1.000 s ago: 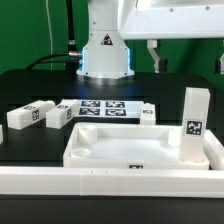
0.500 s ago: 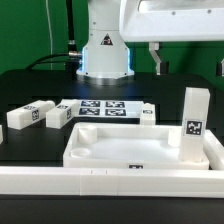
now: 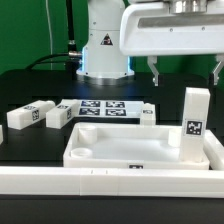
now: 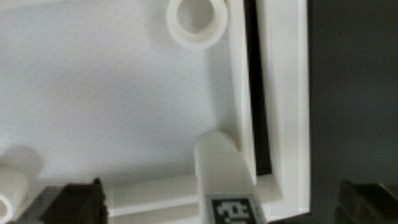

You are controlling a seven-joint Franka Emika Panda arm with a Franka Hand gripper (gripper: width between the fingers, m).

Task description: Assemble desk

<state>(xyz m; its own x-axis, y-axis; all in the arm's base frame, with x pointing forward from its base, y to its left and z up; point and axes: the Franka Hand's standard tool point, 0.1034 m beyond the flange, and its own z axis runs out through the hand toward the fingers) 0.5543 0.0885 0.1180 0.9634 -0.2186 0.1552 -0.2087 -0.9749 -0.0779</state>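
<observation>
Exterior view shows you the gripper (image 3: 187,70) hanging wide open and empty at upper right, above the leg (image 3: 194,118) standing upright in a corner of the tabletop (image 3: 110,151) at lower centre, likely so it clears that leg before fetching another.

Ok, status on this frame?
Gripper open, empty, above the tabletop. One leg upright at its corner; other legs lying loose on the table. Nothing between gripper and upright leg.
</observation>
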